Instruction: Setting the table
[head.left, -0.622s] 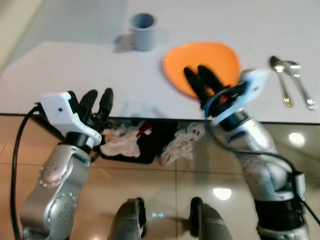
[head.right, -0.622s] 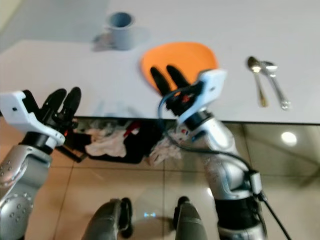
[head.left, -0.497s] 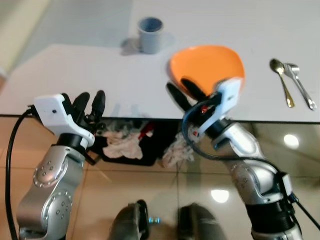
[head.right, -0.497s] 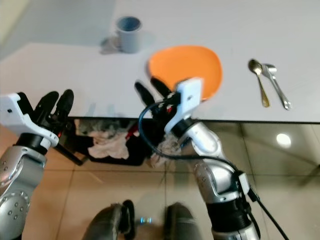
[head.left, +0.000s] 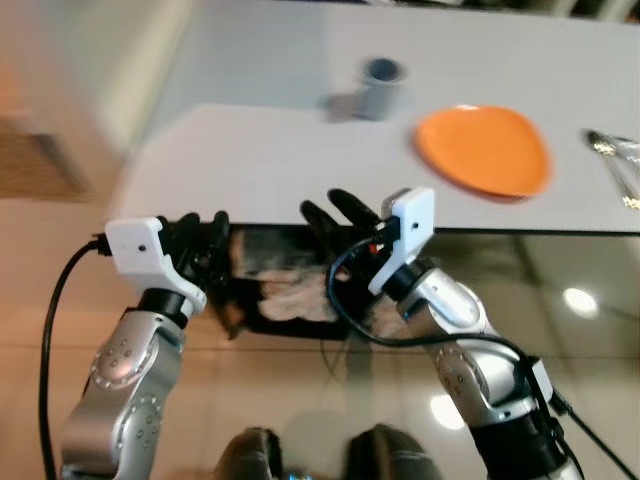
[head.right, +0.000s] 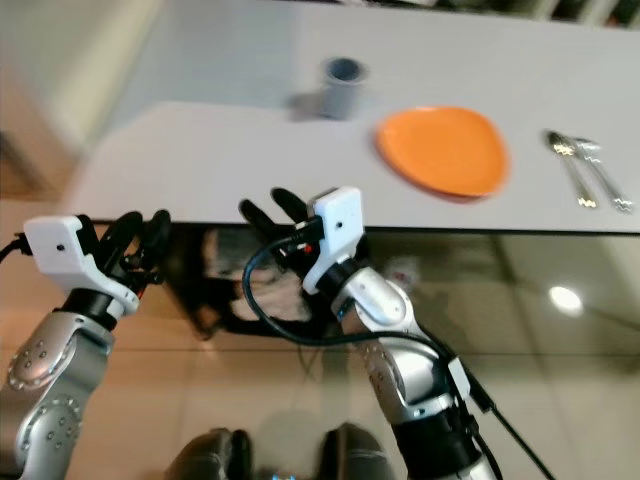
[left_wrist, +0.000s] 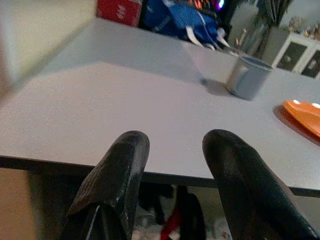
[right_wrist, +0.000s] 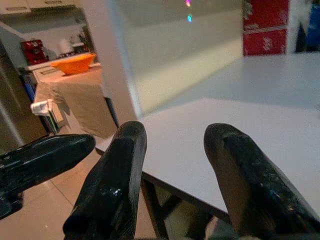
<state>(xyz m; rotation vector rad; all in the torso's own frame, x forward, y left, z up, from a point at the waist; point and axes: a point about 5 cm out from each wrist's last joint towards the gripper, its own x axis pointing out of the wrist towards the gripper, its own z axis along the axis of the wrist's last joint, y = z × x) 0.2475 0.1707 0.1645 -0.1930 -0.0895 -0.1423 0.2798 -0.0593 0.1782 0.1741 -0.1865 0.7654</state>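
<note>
- The orange plate (head.left: 483, 151) sits on the white table (head.left: 260, 160) with nothing holding it, the grey cup (head.left: 380, 86) behind it and the spoons (head.right: 585, 168) off to its right.
- Both claws hang just off the table's near edge: the left gripper (head.left: 202, 232) and the right gripper (head.left: 337, 213), each with fingers parted and nothing between them (the wrist views show the gaps plainly).
- My guess is the robot is between placements, so the sensible thing is to keep both arms tucked clear of the edge while it turns, and not sweep the cup or the cutlery.
- Half a second ago the right gripper reached over the table beside the plate; it has moved only a little since.
- The whole view has swung too, so the camera has moved.
</note>
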